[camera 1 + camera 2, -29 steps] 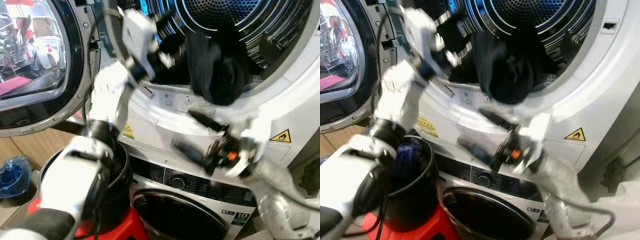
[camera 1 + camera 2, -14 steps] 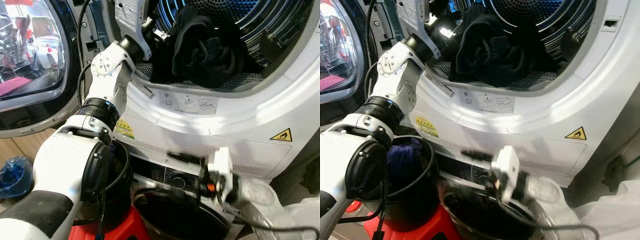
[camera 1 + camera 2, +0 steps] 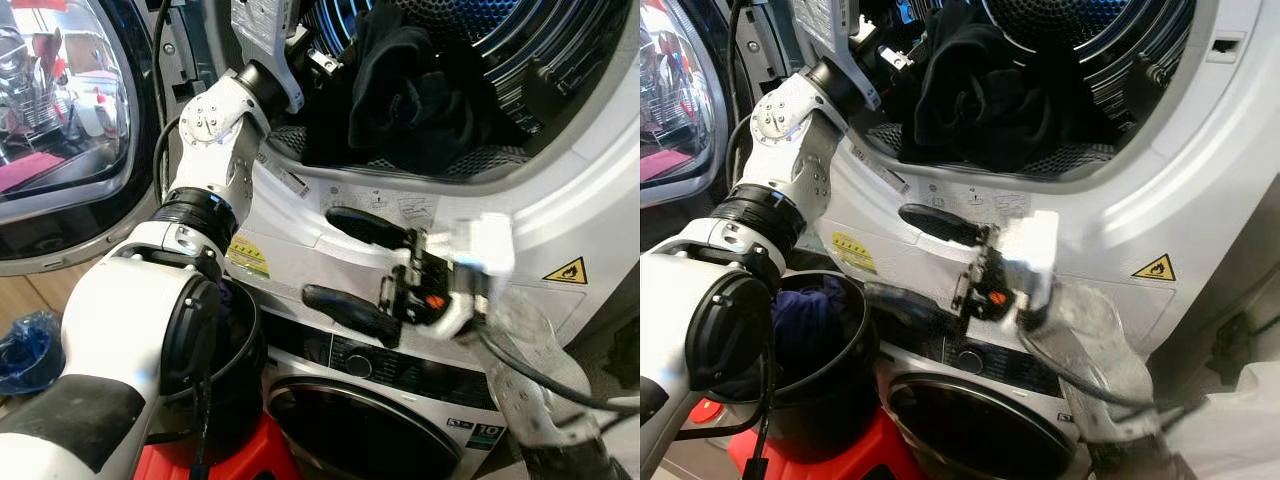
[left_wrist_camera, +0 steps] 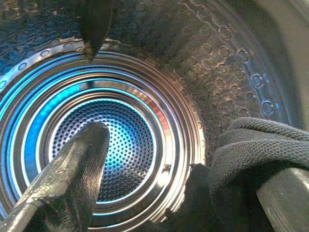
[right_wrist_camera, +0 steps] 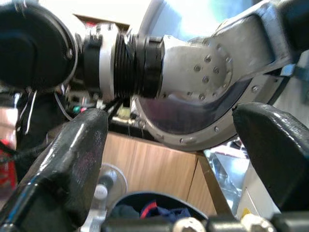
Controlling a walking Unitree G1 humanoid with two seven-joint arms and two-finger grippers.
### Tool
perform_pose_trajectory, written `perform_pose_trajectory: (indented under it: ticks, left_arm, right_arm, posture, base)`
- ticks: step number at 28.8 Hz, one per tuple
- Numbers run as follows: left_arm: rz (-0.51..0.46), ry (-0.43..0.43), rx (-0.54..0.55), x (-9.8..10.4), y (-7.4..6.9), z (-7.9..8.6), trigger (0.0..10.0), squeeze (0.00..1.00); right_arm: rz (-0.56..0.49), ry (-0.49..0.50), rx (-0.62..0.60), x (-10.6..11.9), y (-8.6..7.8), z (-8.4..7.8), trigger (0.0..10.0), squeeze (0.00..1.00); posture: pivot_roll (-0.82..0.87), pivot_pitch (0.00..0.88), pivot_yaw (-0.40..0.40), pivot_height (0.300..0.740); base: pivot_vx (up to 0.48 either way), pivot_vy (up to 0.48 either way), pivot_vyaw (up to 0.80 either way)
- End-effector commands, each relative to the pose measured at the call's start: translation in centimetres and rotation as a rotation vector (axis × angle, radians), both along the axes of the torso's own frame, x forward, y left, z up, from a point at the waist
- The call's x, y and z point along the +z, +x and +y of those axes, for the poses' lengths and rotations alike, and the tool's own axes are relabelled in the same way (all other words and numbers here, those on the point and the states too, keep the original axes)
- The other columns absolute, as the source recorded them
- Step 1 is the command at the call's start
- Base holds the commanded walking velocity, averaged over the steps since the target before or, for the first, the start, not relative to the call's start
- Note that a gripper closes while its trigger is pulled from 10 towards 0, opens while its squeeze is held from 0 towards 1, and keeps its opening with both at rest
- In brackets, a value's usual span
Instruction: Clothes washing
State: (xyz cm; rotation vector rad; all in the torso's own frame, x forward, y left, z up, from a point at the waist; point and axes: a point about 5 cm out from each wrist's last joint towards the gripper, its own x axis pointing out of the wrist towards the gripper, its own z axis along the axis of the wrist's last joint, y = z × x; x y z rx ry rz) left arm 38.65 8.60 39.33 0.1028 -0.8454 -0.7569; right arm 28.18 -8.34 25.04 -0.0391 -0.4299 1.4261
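The right claw [image 3: 345,262] is hanging in front of the white face of the upper machine, just below the drum opening, with its two long black fingers [image 3: 365,226] spread wide apart and nothing between them. The left claw [image 4: 183,159] is reaching up into the mouth of the drum [image 3: 470,40], its silver arm [image 3: 215,150] rising from the lower left; in the left wrist view its fingers are standing apart, one in front of the blue-lit perforated back wall of the drum and the other lying against a fold of dark knitted cloth, though I cannot tell whether that cloth is actually being pinched. A bundle of black clothing [image 3: 415,95] is sitting heaped on the lower lip of the drum opening, partly inside. The round glass door [image 3: 70,130] is standing swung open to the left. Below the left arm, a black bucket [image 3: 845,385] holding blue and dark garments [image 3: 800,315] is resting on a red stool [image 3: 855,455], just beside the door of the lower washing machine [image 3: 350,425].
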Motion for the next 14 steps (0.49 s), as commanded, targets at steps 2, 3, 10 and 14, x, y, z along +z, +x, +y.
perform_pose_trajectory:
  ticks: [2,3,10,14]
  left_arm:
    - [-0.082,-0.005,-0.051,2.1,-0.9,-0.1,10.0,0.00]
    - [-0.082,-0.005,-0.051,2.1,-0.9,-0.1,10.0,0.00]
    - [-0.137,0.039,-0.118,2.4,-1.6,-0.4,10.0,0.00]
    - [-0.152,0.013,-0.101,2.4,-1.7,0.3,10.0,0.00]
  right_arm:
    - [-0.044,-0.053,0.018,0.5,0.9,1.0,10.0,0.00]
    - [-0.044,-0.053,0.018,0.5,0.9,1.0,10.0,0.00]
    - [-0.148,0.008,-0.241,3.7,5.1,1.9,10.0,0.00]
    - [-0.199,0.009,-0.381,5.1,6.9,1.8,10.0,0.00]
  posture:
    - [-0.05,0.000,0.102,0.740]
    - [-0.05,0.000,0.102,0.740]
    - [-0.04,0.000,0.097,0.740]
    - [-0.04,0.000,0.097,0.740]
  base:
    - [0.000,0.000,0.00]
    - [0.000,0.000,0.00]
    - [0.000,0.000,0.00]
    - [0.000,0.000,0.00]
